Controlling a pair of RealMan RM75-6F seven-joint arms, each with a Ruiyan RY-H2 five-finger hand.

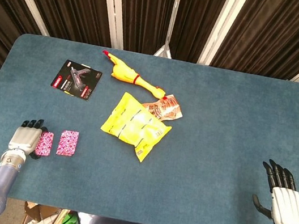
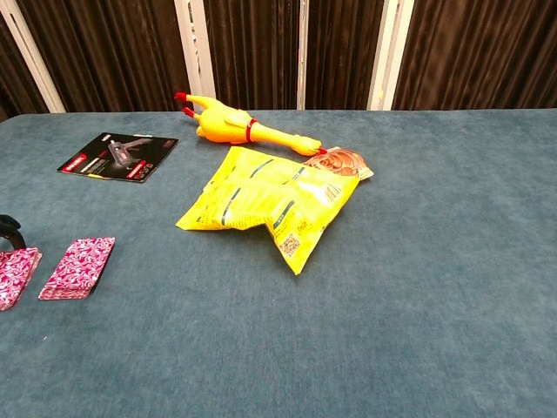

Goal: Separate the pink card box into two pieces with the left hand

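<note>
Pink card box pieces (image 1: 68, 142) (image 1: 44, 144) are seen apart near the yellow snack bag (image 1: 134, 125); one is touched by the spread left hand (image 1: 25, 139). Right hand (image 1: 283, 197), spread and empty, is shown only overhead.

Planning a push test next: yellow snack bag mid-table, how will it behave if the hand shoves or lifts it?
The yellow snack bag looks puffed and crinkled, so probably light and floppy, sagging if lifted by one corner. Its glossy film may slip in the fingers. It overlaps the small brown packet, so a push would likely drag that along.
</note>
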